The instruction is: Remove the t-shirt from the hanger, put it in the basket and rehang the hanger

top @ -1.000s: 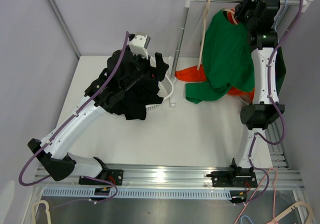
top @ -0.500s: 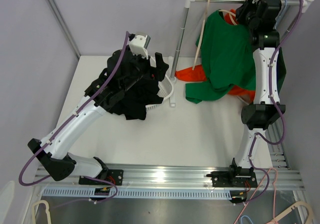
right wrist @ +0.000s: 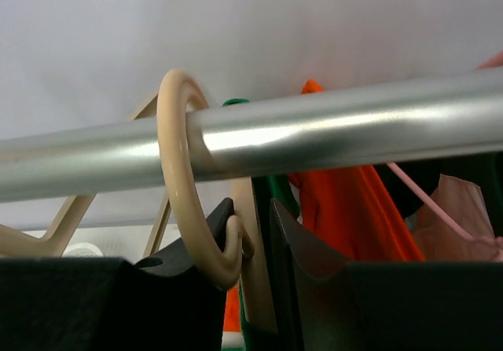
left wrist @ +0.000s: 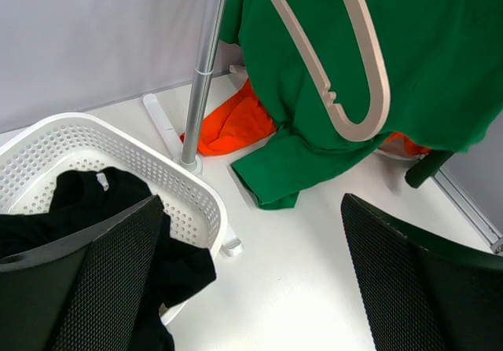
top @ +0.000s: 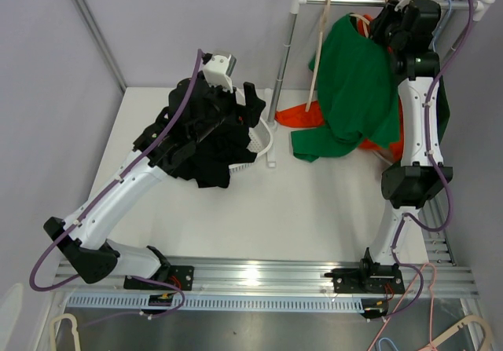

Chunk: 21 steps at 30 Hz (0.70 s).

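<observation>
From above, the green t-shirt point(top: 357, 92) hangs below the rail point(top: 346, 0), its hem trailing onto the surface point(top: 314, 210). The right jaws are up at its collar. The left jaws sit well apart from it, over the basket point(top: 263, 143).

In the left wrist view, the left jaws are wide and empty, with the t-shirt beyond them.

In the right wrist view, the right jaws are narrow and appear to pinch the neck of the hanger point(right wrist: 185, 186) just under the rail. The hook should probably be lifted straight up clear of the rail before drawing away, with the grip kept firm.
</observation>
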Each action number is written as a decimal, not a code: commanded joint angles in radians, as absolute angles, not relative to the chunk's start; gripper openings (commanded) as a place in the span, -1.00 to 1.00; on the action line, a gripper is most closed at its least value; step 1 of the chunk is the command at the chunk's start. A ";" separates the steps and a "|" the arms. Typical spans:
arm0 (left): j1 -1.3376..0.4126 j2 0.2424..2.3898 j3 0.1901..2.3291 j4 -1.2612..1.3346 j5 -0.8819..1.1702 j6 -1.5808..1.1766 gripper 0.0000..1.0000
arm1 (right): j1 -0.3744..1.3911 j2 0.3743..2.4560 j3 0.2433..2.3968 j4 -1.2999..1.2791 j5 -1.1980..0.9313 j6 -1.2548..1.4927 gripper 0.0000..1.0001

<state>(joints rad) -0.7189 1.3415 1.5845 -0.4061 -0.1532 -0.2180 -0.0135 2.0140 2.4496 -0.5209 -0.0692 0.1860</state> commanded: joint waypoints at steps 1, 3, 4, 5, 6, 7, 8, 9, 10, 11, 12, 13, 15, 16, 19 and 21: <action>-0.719 1.330 1.586 -0.383 -0.143 -0.239 0.99 | -0.006 1.948 2.425 -0.557 -0.052 0.163 -0.41; -0.719 1.328 1.585 -0.387 -0.143 -0.239 0.99 | -0.003 1.942 2.428 -0.564 -0.045 0.158 -0.42; -0.719 1.327 1.585 -0.387 -0.144 -0.239 0.99 | -0.003 1.937 2.430 -0.566 -0.035 0.155 -0.45; -0.719 1.325 1.585 -0.388 -0.144 -0.239 0.99 | -0.003 1.936 2.431 -0.568 -0.031 0.153 -0.51; -0.719 1.325 1.585 -0.388 -0.146 -0.238 0.99 | -0.003 1.934 2.434 -0.575 -0.023 0.152 -0.56; -0.719 1.322 1.585 -0.390 -0.144 -0.238 0.99 | -0.003 1.933 2.437 -0.578 -0.018 0.153 -0.64; -0.719 1.321 1.585 -0.388 -0.144 -0.238 0.99 | -0.003 1.933 2.442 -0.578 -0.011 0.155 -0.94; -0.719 1.319 1.585 -0.390 -0.144 -0.238 0.99 | 0.023 1.934 2.445 -0.586 -0.008 0.156 -1.00; -0.719 1.318 1.586 -0.390 -0.144 -0.238 0.99 | 0.025 1.936 2.448 -0.587 -0.008 0.158 -1.00; -0.721 1.316 1.585 -0.388 -0.144 -0.236 0.99 | 0.023 1.942 2.453 -0.589 -0.009 0.160 -1.00; -0.719 1.316 1.586 -0.390 -0.144 -0.236 0.99 | 0.028 1.944 2.456 -0.588 -0.009 0.160 -1.00; -0.719 1.316 1.582 -0.388 -0.144 -0.235 0.99 | 0.029 1.944 2.454 -0.583 -0.009 0.158 -1.00; -0.719 1.316 1.588 -0.391 -0.146 -0.230 0.99 | 0.032 1.939 2.451 -0.552 -0.011 0.160 -1.00; -0.719 1.316 1.591 -0.388 -0.146 -0.230 0.99 | 0.038 1.939 2.456 -0.543 -0.011 0.158 -1.00; -0.719 1.319 1.595 -0.388 -0.147 -0.226 0.99 | 0.048 1.939 2.485 -0.523 -0.012 0.166 -1.00; -0.719 1.324 1.597 -0.382 -0.147 -0.225 0.99 | 0.052 1.924 2.488 -0.505 -0.018 0.163 -1.00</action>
